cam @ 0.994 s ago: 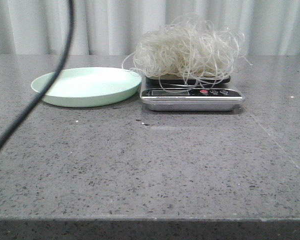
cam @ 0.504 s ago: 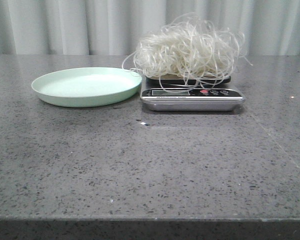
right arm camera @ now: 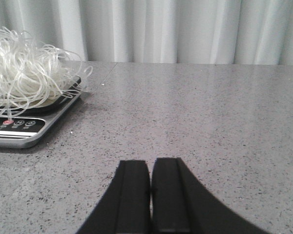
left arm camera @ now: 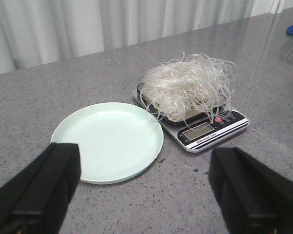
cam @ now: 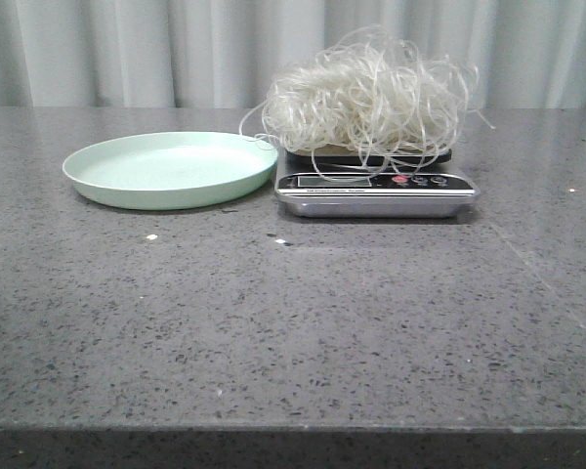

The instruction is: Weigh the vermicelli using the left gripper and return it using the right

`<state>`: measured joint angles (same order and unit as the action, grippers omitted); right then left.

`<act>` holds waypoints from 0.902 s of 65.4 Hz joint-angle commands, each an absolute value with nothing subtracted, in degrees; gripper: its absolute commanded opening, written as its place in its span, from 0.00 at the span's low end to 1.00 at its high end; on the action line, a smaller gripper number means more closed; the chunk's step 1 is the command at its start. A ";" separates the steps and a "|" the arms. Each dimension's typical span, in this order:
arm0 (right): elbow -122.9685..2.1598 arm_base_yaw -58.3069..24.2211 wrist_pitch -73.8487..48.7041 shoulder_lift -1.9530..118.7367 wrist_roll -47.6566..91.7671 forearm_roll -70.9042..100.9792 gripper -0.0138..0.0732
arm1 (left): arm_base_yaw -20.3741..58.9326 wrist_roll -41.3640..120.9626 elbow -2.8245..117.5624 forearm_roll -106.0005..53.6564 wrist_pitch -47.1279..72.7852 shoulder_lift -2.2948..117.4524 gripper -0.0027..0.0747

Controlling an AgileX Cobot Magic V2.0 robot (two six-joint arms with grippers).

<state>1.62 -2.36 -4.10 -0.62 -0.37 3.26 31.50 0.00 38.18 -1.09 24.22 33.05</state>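
The vermicelli [cam: 369,93] sat heaped on the scale [cam: 376,192], a loose whitish tangle that covered the weighing platform, with stray loops hanging over its edges and down toward the display. The scale stood on the grey speckled bench [cam: 293,322], just beside the pale green plate [cam: 171,169], which lay to its left with its rim close to the scale's corner. One thin strand curled out from the pile toward the plate's rim; I could not tell whether it touched.

My left hand [left arm camera: 144,187] hung above the bench, short of the plate, its two dark fingers [left arm camera: 44,187] spread wide apart and holding nothing. My right hand [right arm camera: 150,197] hovered over bare bench, well off to the side of the scale, its fingers [right arm camera: 132,195] pressed together with only a thin seam between them and nothing in their grip.
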 commanded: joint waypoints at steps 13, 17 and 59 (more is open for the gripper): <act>1.11 -2.03 0.00 -1.51 0.00 2.55 0.37 | 31.37 -0.44 30.51 -2.24 19.89 20.09 0.79; 1.11 -2.03 0.00 -1.51 0.00 2.55 0.37 | 31.37 -0.44 29.43 -2.24 19.89 17.96 0.73; 1.11 -2.03 0.00 -1.51 0.00 2.55 0.37 | 31.37 -0.44 26.21 -2.52 21.16 14.30 0.20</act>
<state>1.62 -2.36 -4.10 -0.62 -0.37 3.26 31.41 0.00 24.84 -1.76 25.47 13.74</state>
